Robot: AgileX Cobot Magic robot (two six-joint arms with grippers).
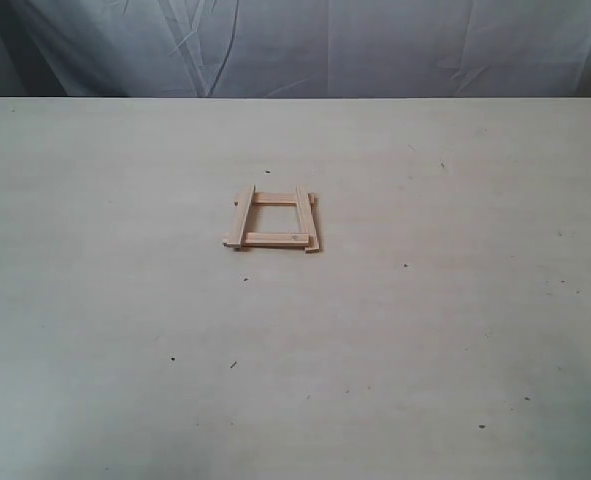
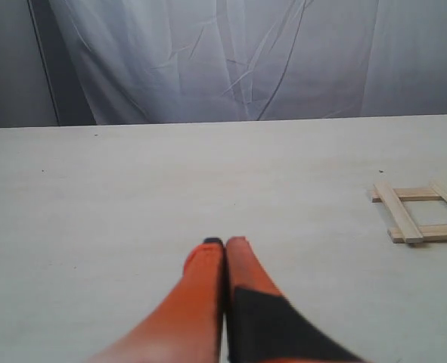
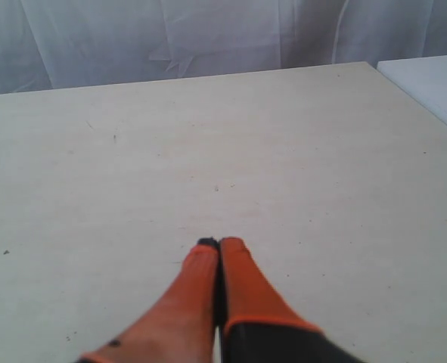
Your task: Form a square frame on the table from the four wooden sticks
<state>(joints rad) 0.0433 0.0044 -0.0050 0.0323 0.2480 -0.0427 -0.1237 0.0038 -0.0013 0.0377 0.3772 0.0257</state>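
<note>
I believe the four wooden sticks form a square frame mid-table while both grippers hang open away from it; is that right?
Not quite: the wrist views show the left gripper and the right gripper shut and empty. The square frame does lie mid-table, away from both.

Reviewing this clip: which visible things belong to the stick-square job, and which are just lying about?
Belongs to the job: four wooden sticks, laid as a square frame; table; left gripper and right gripper, both shut, empty.
Just there: white cloth backdrop; white surface past the table's edge; dark specks.
</note>
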